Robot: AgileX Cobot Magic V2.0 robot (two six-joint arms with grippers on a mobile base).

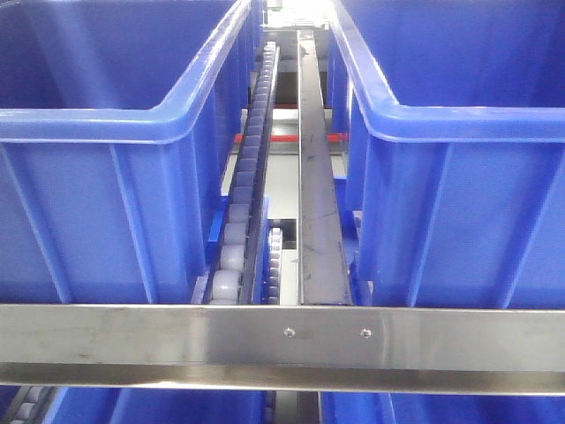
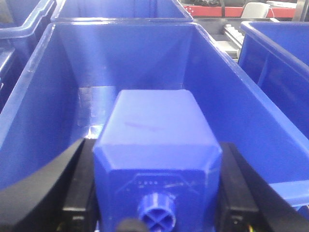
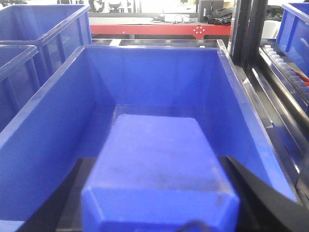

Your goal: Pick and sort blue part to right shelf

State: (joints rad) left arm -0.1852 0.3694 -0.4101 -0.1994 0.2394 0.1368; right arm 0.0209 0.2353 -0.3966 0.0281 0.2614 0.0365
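left gripper (image 2: 157, 193) clamped on blue part (image 2: 157, 145), held over a blue bin (image 2: 34, 106) | right gripper (image 3: 159, 193) clamped on second blue part (image 3: 159, 169) above another bin (image 3: 53, 116) | front view: shelf crossbar (image 1: 177, 336), roller track (image 1: 247, 177) between bins

Beyond, a red bench (image 3: 159, 29) under bright light, cluttered dark gear (image 3: 217, 13) on top.

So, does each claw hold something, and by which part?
Yes. Left claw grips a blue part by its two sides; right claw grips another blue part likewise.
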